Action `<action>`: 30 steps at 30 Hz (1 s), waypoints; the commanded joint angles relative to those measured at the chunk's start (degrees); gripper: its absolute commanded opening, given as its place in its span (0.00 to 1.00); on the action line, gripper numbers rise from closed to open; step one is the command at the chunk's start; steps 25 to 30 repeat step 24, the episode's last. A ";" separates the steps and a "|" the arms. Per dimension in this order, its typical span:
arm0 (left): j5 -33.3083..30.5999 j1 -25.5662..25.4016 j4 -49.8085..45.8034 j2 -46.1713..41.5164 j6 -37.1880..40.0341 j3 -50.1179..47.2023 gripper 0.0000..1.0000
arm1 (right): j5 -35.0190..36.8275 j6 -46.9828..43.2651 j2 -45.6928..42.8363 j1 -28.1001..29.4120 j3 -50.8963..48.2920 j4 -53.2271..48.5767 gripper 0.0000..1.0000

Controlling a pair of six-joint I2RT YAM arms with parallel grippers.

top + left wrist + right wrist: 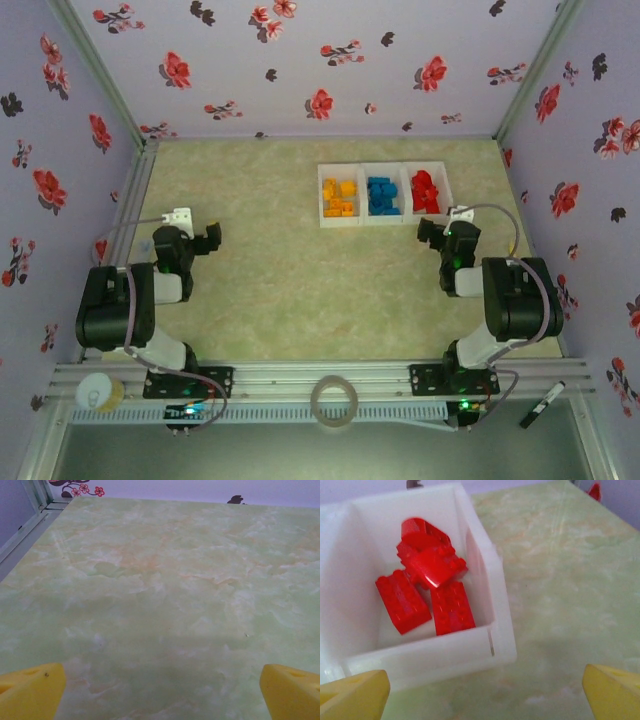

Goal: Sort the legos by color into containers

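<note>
The containers are one white tray point(362, 222) with three square compartments, at the back right of the table. Orange-yellow legos point(340, 197) lie in its left compartment, blue legos point(381, 195) in the middle one and red legos point(424, 192) in the right one. My right gripper point(428, 236) hovers just in front of the red compartment, open and holding nothing. In the right wrist view the red legos point(427, 585) lie piled inside the white wall point(485, 645), ahead of the right gripper point(482, 695). My left gripper point(210, 237) is open over bare table at the left, and the left wrist view shows nothing between the left gripper's point(162, 700) yellow fingertips point(30, 692).
Flowered walls close the table in on three sides. On the front rail lie a roll of tape point(334, 400), a black marker point(543, 404) and a pale spool point(98, 392). A metal edge strip point(30, 525) runs along the table's left side.
</note>
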 commanded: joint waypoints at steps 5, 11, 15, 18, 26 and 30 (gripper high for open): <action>-1.17 0.33 0.24 -0.40 1.05 1.16 1.00 | -0.63 -0.51 -0.94 -0.36 0.72 -0.08 0.99; -1.15 0.30 0.25 -0.37 1.05 1.16 1.00 | -0.64 -0.60 -0.74 -0.36 0.55 0.66 0.99; -1.11 0.33 0.26 -0.38 1.05 1.19 1.00 | -0.64 -0.59 -0.64 -0.36 0.63 0.74 0.99; -1.14 0.31 0.22 -0.42 1.06 1.16 1.00 | -0.70 -0.45 -0.07 -0.36 1.54 -0.50 0.99; -1.18 0.33 0.25 -0.38 1.05 1.12 1.00 | -0.70 -0.60 -0.58 -0.36 0.64 0.55 0.99; -1.18 0.33 0.25 -0.38 1.05 1.12 1.00 | -0.70 -0.60 -0.58 -0.36 0.64 0.55 0.99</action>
